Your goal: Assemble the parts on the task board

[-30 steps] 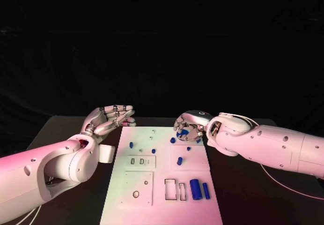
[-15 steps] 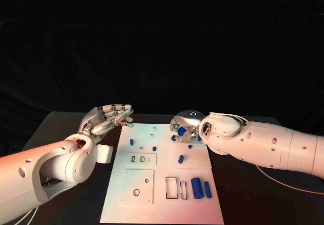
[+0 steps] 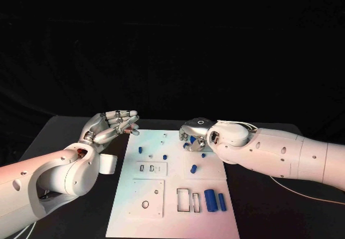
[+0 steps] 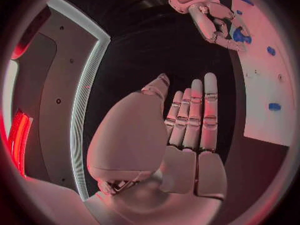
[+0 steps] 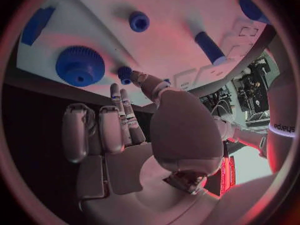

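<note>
1. The right hand [image 3: 193,137] hovers over the far right part of the board [image 3: 172,219], fingers curled, gripping nothing. In the right wrist view the fingertips [image 5: 119,92] lie just beside a small peg [image 5: 125,74], with the gear [image 5: 79,65] near it.
2. The left hand [image 3: 110,127] is raised beside the board's far left corner, palm inward, fingers extended side by side, empty.
3. The step in hand is judged to be a pick of the peg or gear. The fingers should spread first, then close from opposite sides, so the part is not pushed aside.
4. Loose parts lie near: a pin [image 3: 193,169] mid-board and two bars [image 3: 214,200] beside the slots [image 3: 188,200].
5. The board's right edge lies under the right forearm; bare worktop [image 3: 258,209] beyond it gives withdrawal room. The left hand stands well apart from the work.
</note>
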